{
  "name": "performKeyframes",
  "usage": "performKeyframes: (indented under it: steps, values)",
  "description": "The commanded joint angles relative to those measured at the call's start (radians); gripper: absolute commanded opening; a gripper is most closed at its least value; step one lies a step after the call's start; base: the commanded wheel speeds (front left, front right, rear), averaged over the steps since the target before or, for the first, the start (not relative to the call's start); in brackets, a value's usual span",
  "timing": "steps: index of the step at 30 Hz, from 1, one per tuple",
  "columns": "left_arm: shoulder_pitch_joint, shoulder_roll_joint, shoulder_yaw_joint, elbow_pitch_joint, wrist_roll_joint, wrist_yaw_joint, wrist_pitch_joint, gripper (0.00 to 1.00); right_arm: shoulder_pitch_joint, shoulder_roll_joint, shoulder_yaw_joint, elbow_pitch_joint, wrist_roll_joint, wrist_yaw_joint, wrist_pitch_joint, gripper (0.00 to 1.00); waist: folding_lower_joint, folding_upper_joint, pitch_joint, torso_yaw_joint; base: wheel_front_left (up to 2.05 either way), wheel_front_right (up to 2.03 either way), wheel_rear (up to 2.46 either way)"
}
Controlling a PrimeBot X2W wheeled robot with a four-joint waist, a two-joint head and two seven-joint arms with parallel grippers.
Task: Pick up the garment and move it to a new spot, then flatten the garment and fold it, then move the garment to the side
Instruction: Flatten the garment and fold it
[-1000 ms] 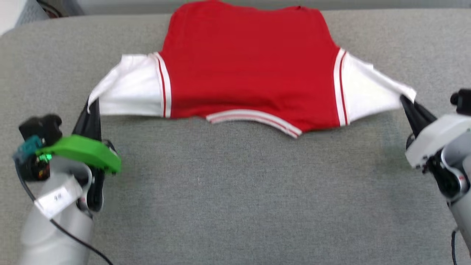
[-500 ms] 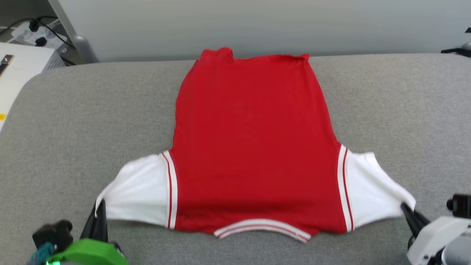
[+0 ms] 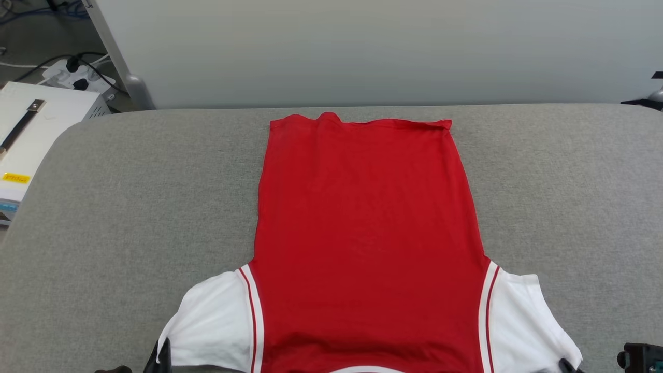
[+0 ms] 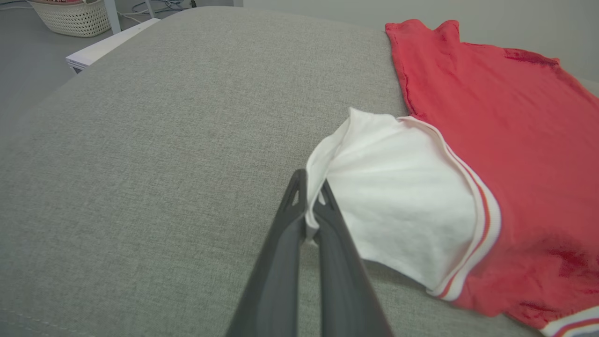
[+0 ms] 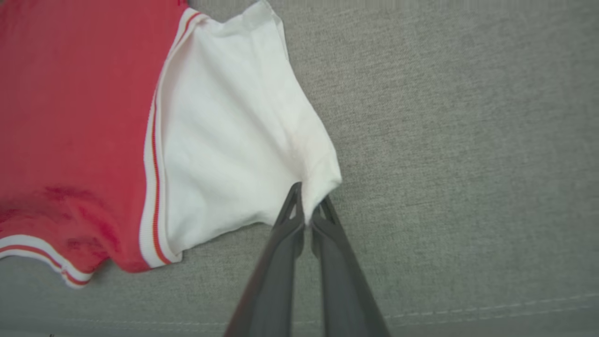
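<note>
The garment (image 3: 362, 233) is a red T-shirt with white sleeves, spread flat on the grey cushioned surface (image 3: 129, 207), hem at the far end and collar toward me. My left gripper (image 4: 310, 196) is shut on the edge of the garment's white sleeve (image 4: 398, 206); its dark fingers (image 3: 164, 358) peek in at the head view's bottom edge. My right gripper (image 5: 307, 199) is shut on the corner of the other white sleeve (image 5: 234, 135), and its tip (image 3: 566, 366) shows at the lower right of the head view. The striped collar (image 5: 42, 252) lies near the front edge.
A pale wall (image 3: 362, 52) rises behind the surface. Off the left edge stand a white box (image 3: 31, 134) and a power strip with cables (image 3: 77, 75). A woven basket (image 4: 70, 16) sits on the floor. The front seam (image 5: 468, 309) runs close to the grippers.
The head camera has tilted up, so the garment sits lower in the picture and its far hem now shows. Both grippers keep their hold on the sleeves, which stay stretched apart.
</note>
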Motion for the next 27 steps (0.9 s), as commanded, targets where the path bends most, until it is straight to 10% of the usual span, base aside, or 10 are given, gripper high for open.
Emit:
performKeyframes:
  steps: [1,2,3,13,27]
  values:
    - [-0.007,-0.005,-0.006,-0.006,0.015,0.0,-0.007,0.0,-0.006,-0.001,-0.005,-0.013,-0.012,-0.001,-0.01,0.36,0.0001,0.0,0.009,0.007,0.0,0.0,0.0]
    - [-0.017,-0.007,-0.012,-0.009,0.022,-0.001,-0.009,0.0,-0.02,-0.005,-0.004,-0.026,-0.025,-0.001,-0.027,0.55,0.0001,0.0,0.013,0.01,0.0,0.0,0.0]
    - [-0.025,-0.008,-0.016,-0.012,0.028,-0.002,-0.01,0.0,-0.034,-0.009,-0.004,-0.036,-0.035,-0.001,-0.04,1.0,0.0001,0.0,0.018,0.012,0.0,0.0,0.0]
    - [-0.151,-0.035,-0.054,-0.043,0.069,-0.023,-0.02,0.0,-0.344,-0.071,-0.014,-0.049,-0.082,-0.001,-0.119,1.0,0.0001,0.0,0.136,0.065,0.0,0.0,0.0]
    - [-0.41,-0.14,-0.14,-0.063,0.15,-0.125,-0.028,0.0,-0.979,-0.239,0.044,0.312,-0.055,-0.001,0.092,1.0,0.0001,0.0,0.379,0.263,0.0,0.0,0.0]
